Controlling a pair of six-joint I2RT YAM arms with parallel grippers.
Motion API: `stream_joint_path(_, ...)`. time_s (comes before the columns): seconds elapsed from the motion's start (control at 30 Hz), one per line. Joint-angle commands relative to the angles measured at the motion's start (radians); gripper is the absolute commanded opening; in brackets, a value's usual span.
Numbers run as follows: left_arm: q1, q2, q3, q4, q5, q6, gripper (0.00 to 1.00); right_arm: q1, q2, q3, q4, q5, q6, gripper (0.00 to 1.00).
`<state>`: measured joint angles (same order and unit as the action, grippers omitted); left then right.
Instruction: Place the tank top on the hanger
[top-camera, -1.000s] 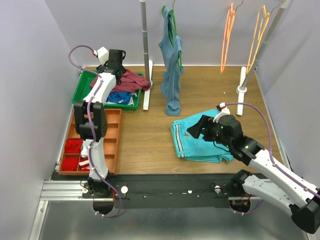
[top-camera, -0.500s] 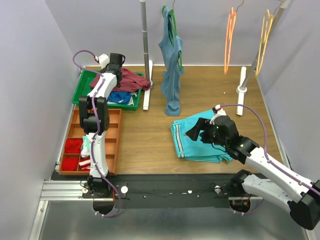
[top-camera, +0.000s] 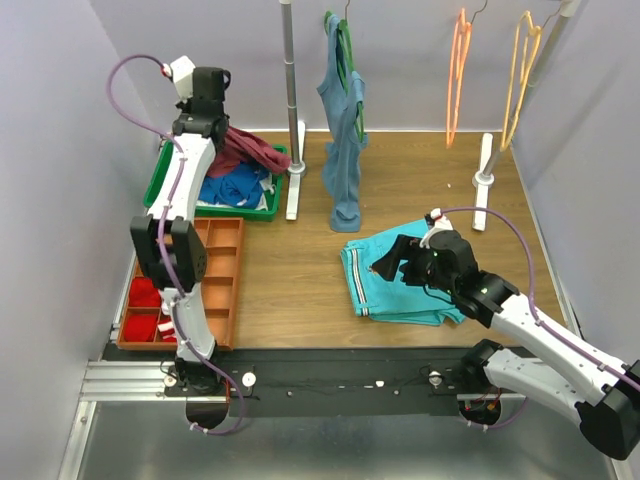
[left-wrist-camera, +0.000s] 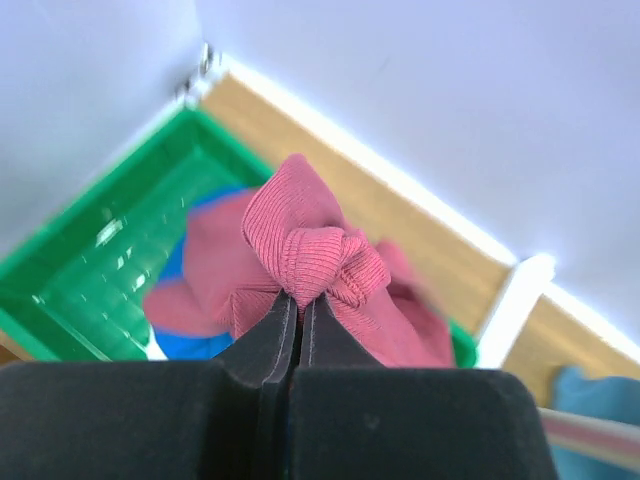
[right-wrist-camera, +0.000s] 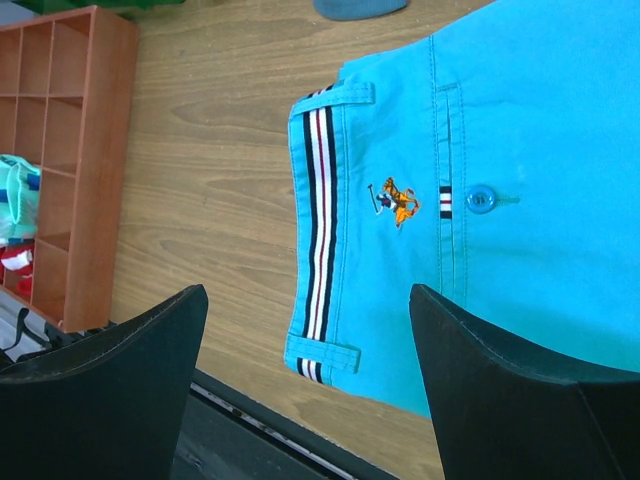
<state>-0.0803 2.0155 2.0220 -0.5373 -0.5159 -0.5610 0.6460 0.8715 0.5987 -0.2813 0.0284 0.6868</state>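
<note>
The maroon tank top (top-camera: 252, 152) lies bunched over the right end of the green bin (top-camera: 160, 178), with one part pulled upward. My left gripper (top-camera: 212, 128) is above the bin and shut on a knot of its ribbed fabric (left-wrist-camera: 312, 255), which bulges just beyond the closed gripper (left-wrist-camera: 298, 302). The bright orange hanger (top-camera: 457, 72) hangs bare from the rail at the back right. My right gripper (top-camera: 392, 258) hovers open over the turquoise garment (right-wrist-camera: 520, 180), its wide-spread fingers (right-wrist-camera: 150, 345) holding nothing.
A grey-blue top on a green hanger (top-camera: 343, 110) hangs at back centre beside a rack pole (top-camera: 291, 100). A paler yellow-orange hanger (top-camera: 522, 68) hangs far right. Blue cloth (top-camera: 232, 186) lies in the bin. An orange compartment tray (top-camera: 222, 272) sits at the left front.
My left gripper has shut on the tank top and risen, pulling the fabric up from the bin. The right arm shifted slightly, then stayed still and open.
</note>
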Motion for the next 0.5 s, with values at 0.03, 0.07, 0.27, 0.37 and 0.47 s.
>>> stream_joint_path(0.03,0.008,-0.182,0.035,0.051,0.033,0.062,0.00,-0.003,0.003,0.056,-0.018,0.025,-0.024,0.89)
stream_joint_path(0.07,0.008,-0.202,0.034,0.060,0.052,0.068,0.00,-0.002,0.003,0.064,-0.021,0.025,-0.026,0.89)
stream_joint_path(0.27,0.007,-0.348,0.040,0.060,0.221,0.047,0.00,-0.003,0.017,0.092,-0.015,0.021,-0.033,0.89)
stream_joint_path(0.37,-0.007,-0.422,0.027,0.042,0.289,0.009,0.00,-0.005,0.020,0.116,-0.025,0.028,-0.035,0.89)
stream_joint_path(0.47,-0.074,-0.526,-0.043,0.048,0.286,0.001,0.00,-0.003,0.012,0.138,-0.035,0.027,-0.038,0.89)
